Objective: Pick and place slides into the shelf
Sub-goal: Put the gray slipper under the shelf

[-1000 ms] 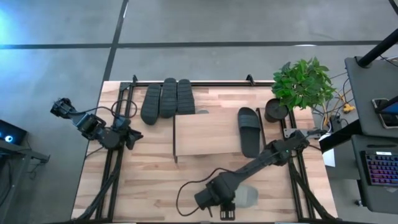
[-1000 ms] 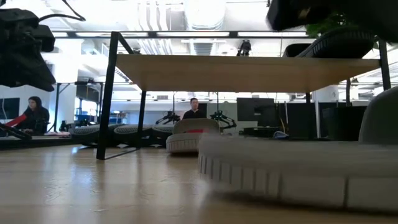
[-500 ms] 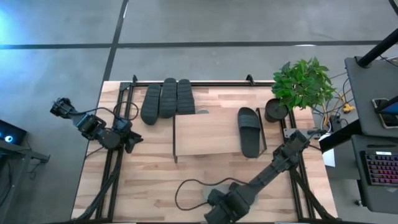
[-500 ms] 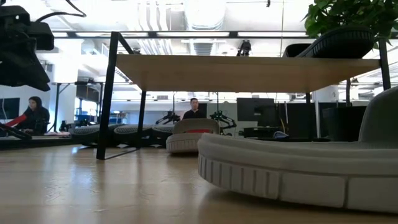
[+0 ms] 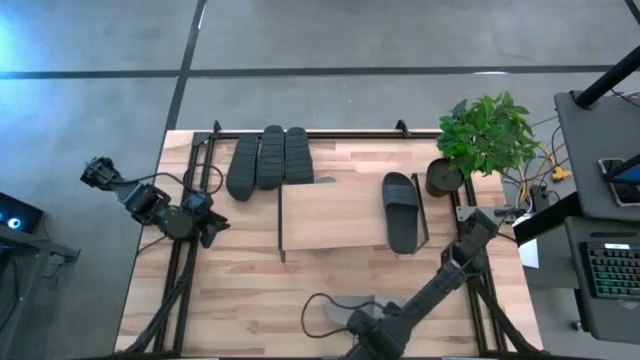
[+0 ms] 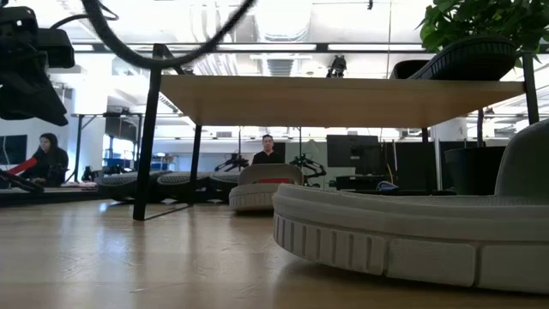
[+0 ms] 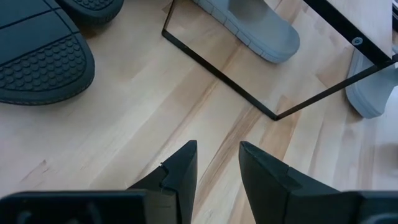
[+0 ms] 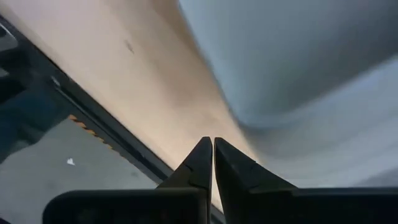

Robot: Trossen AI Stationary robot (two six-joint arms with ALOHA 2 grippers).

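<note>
From above I see my right gripper [image 5: 372, 338] at the bottom edge beside a light grey slide [image 5: 350, 306], below the shelf [image 5: 330, 215]; its wrist view shows fingers pressed together on nothing, so I judge the next move is reopening to grasp.

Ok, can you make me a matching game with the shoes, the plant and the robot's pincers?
Things:
1. black slide
2. light grey slide
3. potted plant
4. right gripper

Places or states:
a. at the table's right far corner
b. shut, holding nothing
c. on top of the shelf
d. on the table near the front edge

Pairs: 1-c, 2-d, 3-a, 4-b
</note>
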